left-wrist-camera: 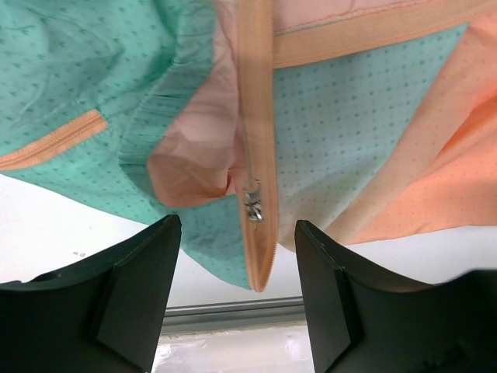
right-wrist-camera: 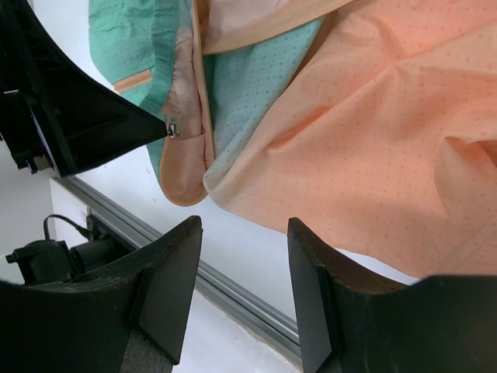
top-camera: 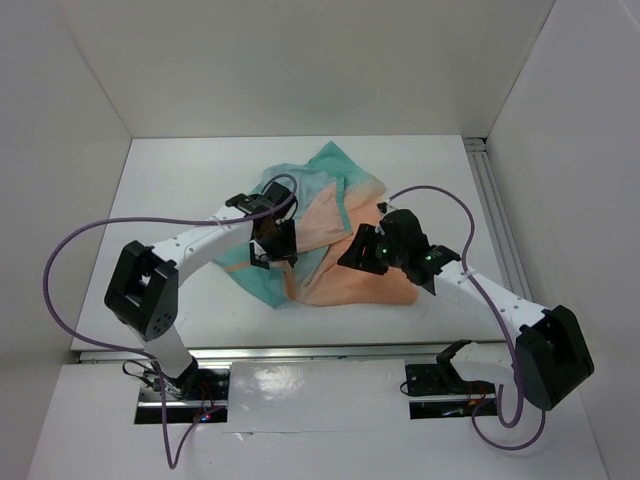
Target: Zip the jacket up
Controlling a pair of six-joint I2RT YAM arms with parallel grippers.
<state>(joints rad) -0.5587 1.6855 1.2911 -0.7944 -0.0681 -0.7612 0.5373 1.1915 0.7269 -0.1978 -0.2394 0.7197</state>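
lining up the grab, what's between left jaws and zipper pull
Nothing; left wrist view shows a bare gap from the open left jaws to the zipper pull.

Jacket: the thin teal-to-peach fabric jacket (top-camera: pixel 330 240) lies bunched on the middle of the white tabletop (top-camera: pixel 170 190).
Left end effector: the black left end effector (top-camera: pixel 272 245) is over the jacket's left part, at its near hem.
Right end effector: the black right end effector (top-camera: pixel 360 250) is over the jacket's right part, opposite the left one.
Slider: the small metal zipper slider (left-wrist-camera: pixel 253 203) sits low on the peach zipper tape (left-wrist-camera: pixel 258 93), just ahead of the gap between the left fingers (left-wrist-camera: pixel 147 264).
Rail: the grey metal rail (top-camera: pixel 330 352) runs along the tabletop's near edge, in front of the jacket.
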